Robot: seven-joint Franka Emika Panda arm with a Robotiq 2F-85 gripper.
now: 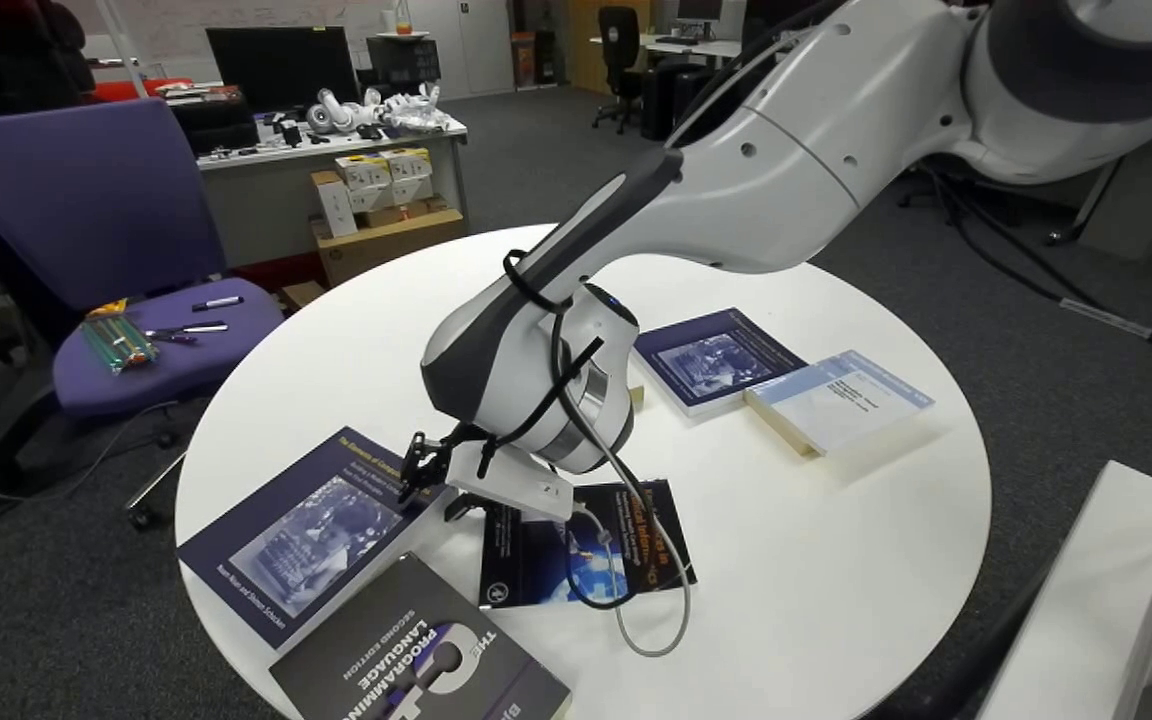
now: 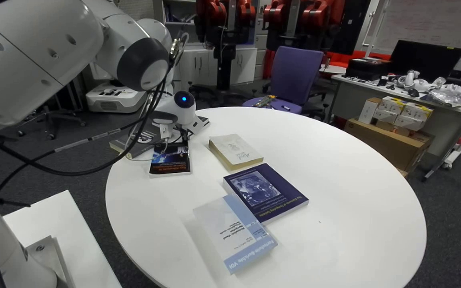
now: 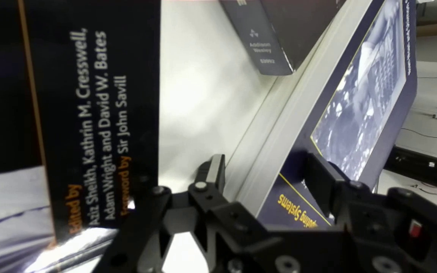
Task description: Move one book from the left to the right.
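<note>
- round white table [image 1: 786,590], seen in both exterior views
- dark blue book [image 1: 311,540], on the table near its rim, close beside a grey book [image 1: 421,645] (a matching blue book [image 2: 270,189] lies well apart)
- gripper [image 3: 264,162], at the dark blue book's edge, spread wide
- fingers [image 3: 327,181], one over its cover, the other beside its pages; whether they touch it, I cannot tell

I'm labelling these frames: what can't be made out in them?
Cream book: mostly hidden by the arm in an exterior view.
Navy book at the gripper: mostly hidden by the arm in an exterior view.
Grey book: cut off by an exterior view's bottom edge.
Black book, title unseen: cut off by the wrist view's left edge.
Light-blue book: finest print too small in both exterior views.
</note>
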